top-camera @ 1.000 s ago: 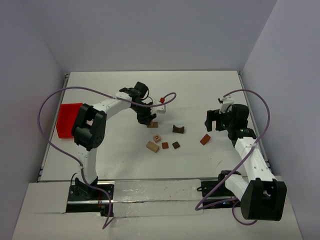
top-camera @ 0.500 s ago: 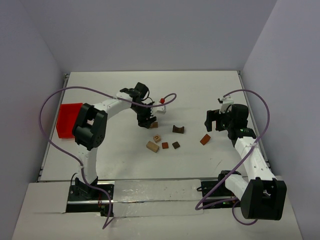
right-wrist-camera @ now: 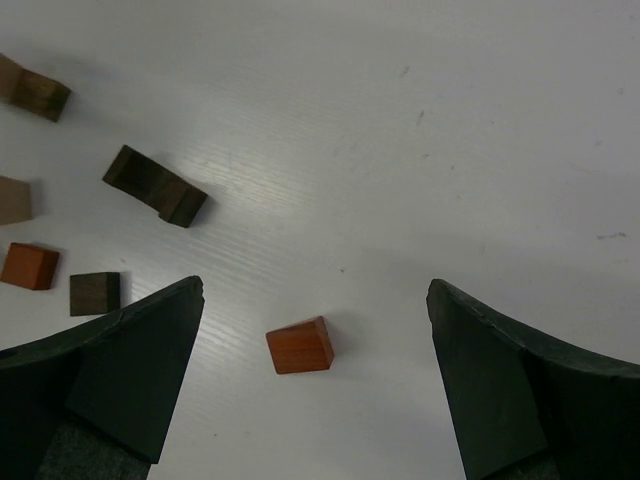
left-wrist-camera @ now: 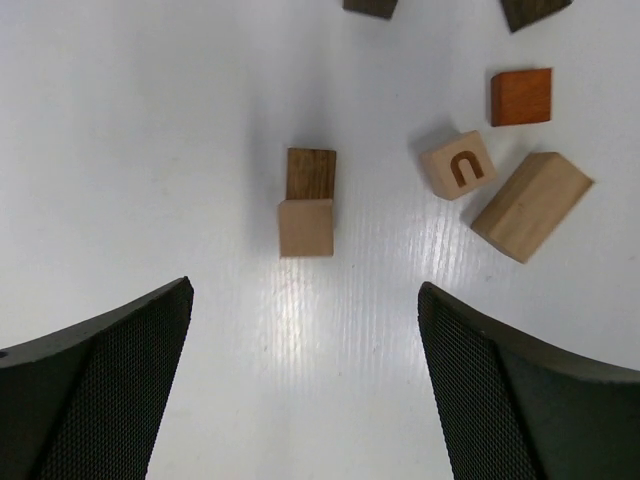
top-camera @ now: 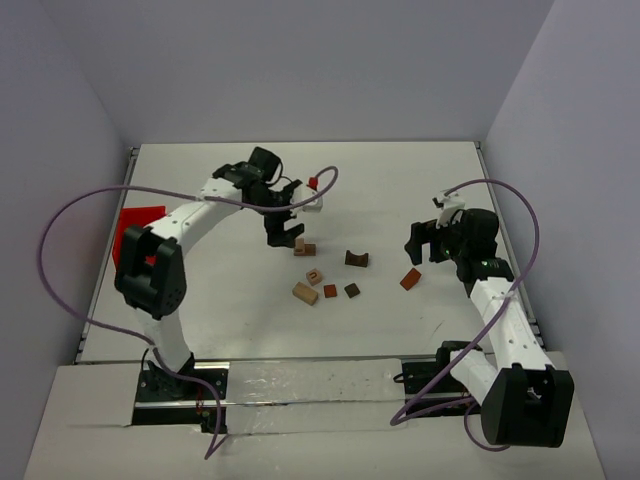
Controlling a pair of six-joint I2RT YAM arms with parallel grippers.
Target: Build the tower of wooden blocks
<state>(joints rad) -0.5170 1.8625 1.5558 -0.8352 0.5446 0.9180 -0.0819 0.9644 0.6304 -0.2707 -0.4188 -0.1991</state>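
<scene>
The left claw (left-wrist-camera: 305,292) hangs spread wide over a tan cube (left-wrist-camera: 306,228) touching a brown block (left-wrist-camera: 311,173).

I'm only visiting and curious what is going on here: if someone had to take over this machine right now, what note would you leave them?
Left gripper: open, empty, above a tan block touching a dark brown block; whether these are stacked is unclear.
Right gripper: open, empty, above a reddish-brown block lying apart from the rest.
Done: at most that one pair.
Left: the marked tan cube, long tan block, orange-red block, dark cube and arched block lie loose, unstacked.
</scene>
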